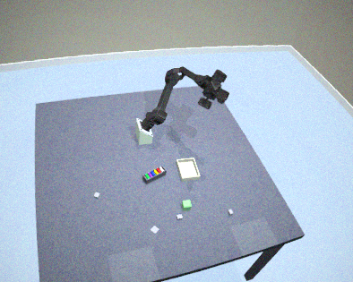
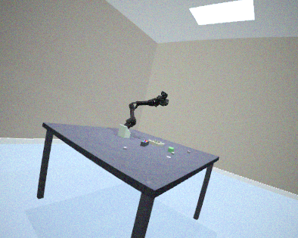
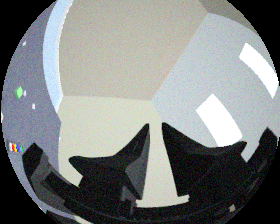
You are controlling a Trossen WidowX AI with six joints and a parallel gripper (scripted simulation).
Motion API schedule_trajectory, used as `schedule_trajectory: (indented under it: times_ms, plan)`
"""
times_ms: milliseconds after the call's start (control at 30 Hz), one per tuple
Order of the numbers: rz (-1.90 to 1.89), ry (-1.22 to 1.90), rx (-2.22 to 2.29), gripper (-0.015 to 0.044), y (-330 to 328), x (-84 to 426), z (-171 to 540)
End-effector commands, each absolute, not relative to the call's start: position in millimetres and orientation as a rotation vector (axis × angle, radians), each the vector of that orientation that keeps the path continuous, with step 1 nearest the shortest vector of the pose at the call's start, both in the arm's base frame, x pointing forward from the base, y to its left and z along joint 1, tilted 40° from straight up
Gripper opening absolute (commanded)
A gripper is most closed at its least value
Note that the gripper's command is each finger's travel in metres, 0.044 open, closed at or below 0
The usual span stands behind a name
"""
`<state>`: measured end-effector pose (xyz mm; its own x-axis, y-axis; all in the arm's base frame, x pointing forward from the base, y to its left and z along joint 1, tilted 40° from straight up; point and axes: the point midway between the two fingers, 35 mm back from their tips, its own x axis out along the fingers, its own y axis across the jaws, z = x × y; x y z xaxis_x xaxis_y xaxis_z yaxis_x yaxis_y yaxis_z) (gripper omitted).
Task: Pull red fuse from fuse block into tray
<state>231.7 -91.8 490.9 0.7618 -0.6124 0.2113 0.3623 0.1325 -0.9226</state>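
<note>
My dark worktop (image 1: 78, 160) carries my pale base block (image 1: 144, 133) at its centre, the fuse block (image 1: 154, 175) nearer, the tray (image 1: 188, 168) just right of it, a green cube (image 1: 186, 203) nearer still, and small white bits scattered about.

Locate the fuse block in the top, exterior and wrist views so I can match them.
Top: fuse block sits mid-table, just left of the tray.
Exterior: fuse block is a small dark shape right of the arm's pale base, beside the tray.
Wrist: a tiny striped speck at the far left edge.
Shared landmark: the green cube.
</note>
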Motion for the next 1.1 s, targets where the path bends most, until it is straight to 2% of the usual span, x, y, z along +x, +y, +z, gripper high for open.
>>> schedule_trajectory:
  times_ms: [0, 267, 500, 800, 1000, 1067]
  plan:
    - [-0.505, 0.348, -1.29, 0.0067, -89, 288, 439]
    - [-0.118, 0.555, -1.216, 0.0067, -85, 352, 330]
    - [0.23, 0.763, -0.976, 0.0067, -71, 372, 220]
    - [0.609, 1.088, -0.381, 0.0067, -39, 340, 91]
    - [0.751, 1.306, 0.212, 0.0067, -9, 299, 39]
    - [0.759, 1.327, 0.283, 0.0067, -5, 295, 35]
